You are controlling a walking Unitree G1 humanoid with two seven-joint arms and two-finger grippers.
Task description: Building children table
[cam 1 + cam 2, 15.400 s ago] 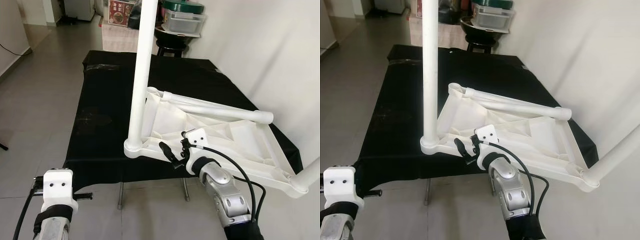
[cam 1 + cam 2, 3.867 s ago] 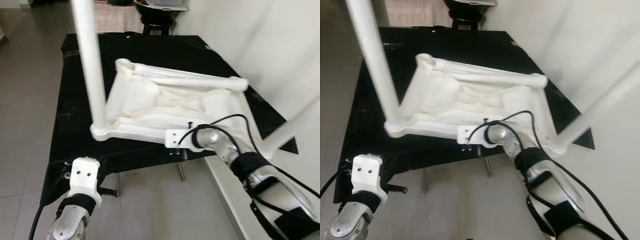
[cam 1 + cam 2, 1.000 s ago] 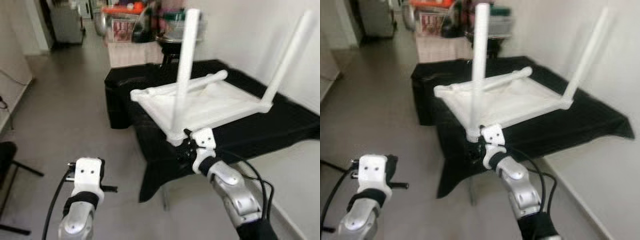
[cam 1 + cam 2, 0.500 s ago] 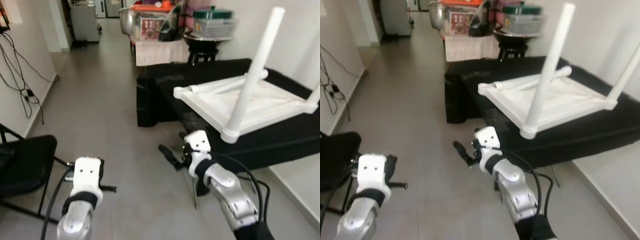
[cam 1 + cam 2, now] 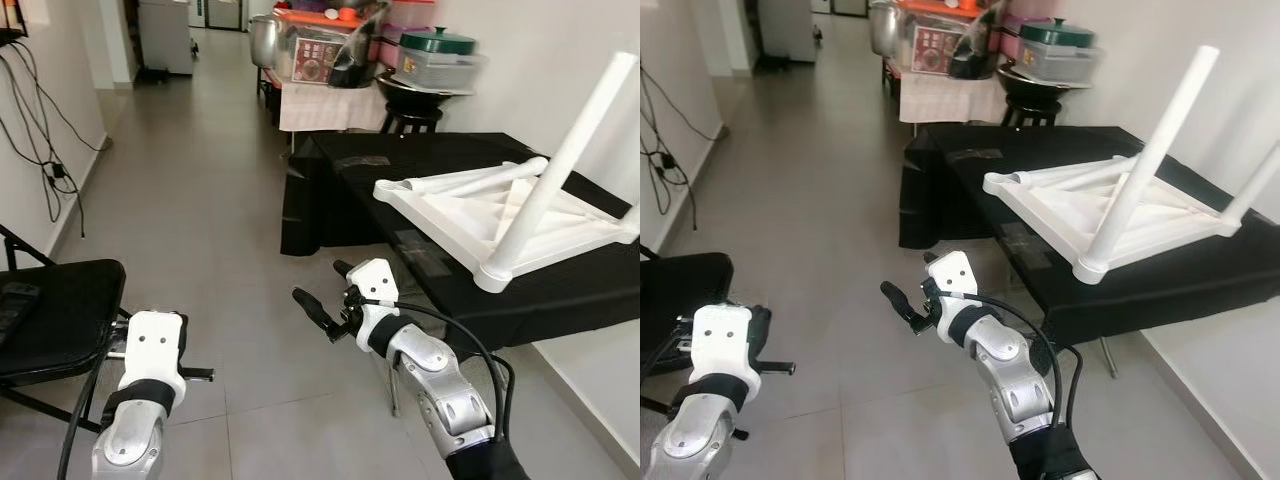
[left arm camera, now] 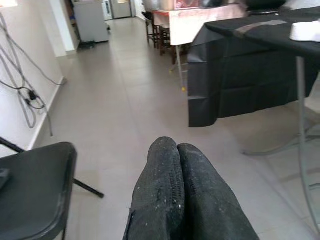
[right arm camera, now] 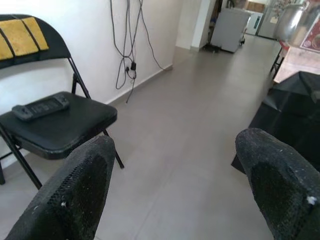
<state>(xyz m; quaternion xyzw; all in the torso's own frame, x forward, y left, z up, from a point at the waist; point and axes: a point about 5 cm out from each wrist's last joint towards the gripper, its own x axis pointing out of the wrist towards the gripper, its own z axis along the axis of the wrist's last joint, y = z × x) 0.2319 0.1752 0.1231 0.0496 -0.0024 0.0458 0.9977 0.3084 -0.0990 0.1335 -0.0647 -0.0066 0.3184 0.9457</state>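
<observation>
The white children's table [image 5: 500, 215] lies upside down on the black-draped table [image 5: 420, 165] at the frame's right, legs up. The right gripper [image 7: 182, 187] hovers lower centre over the floor, fingers apart; the left gripper [image 6: 177, 165], lower left, has its fingers pressed together.

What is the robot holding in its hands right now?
Nothing. The right gripper is open over the floor, away from the upside-down white table. The left gripper has its fingers pressed together with nothing between them.

Smooth white plastic children table [image 5: 500, 215] lies on matt black cloth [image 5: 420, 170]; floor [image 5: 200, 200] of glossy grey tile; tool fingers [image 7: 75, 200] rough black rubber.
</observation>
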